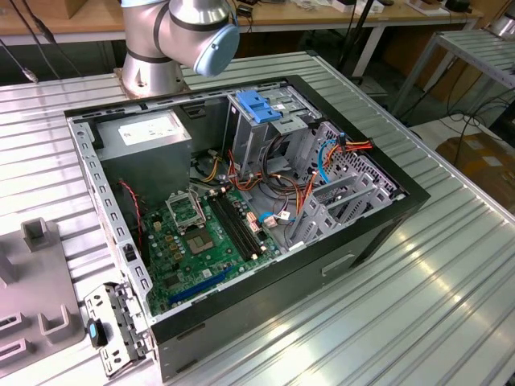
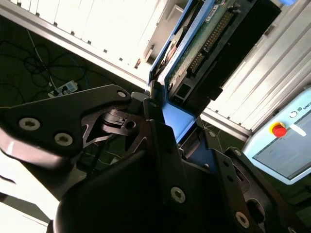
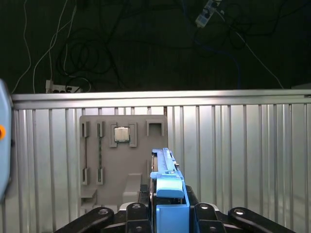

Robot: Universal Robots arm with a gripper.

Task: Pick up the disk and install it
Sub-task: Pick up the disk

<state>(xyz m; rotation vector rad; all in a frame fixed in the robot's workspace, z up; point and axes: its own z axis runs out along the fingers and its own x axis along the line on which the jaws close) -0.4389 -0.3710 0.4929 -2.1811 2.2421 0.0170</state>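
Note:
The disk (image 3: 167,191) stands edge-on between my black fingers (image 3: 133,213) in the first wrist view, its blue side rail toward the camera. My gripper (image 3: 167,216) is shut on it, above the ribbed table. In the second wrist view the disk (image 2: 204,46) shows its green circuit board and a blue rail, rising out of the gripper (image 2: 170,119). The open computer case (image 1: 378,233) lies on the table in the exterior view, with the drive cage and its blue latch plate (image 1: 259,108) at the back.
A grey fixture plate (image 3: 107,170) holding a square chip (image 3: 121,134) lies below the gripper. The case holds a motherboard (image 1: 201,241), power supply (image 1: 149,133) and loose cables (image 1: 282,173). The arm's base (image 1: 177,36) stands behind the case. A pendant with a red button (image 2: 278,130) is nearby.

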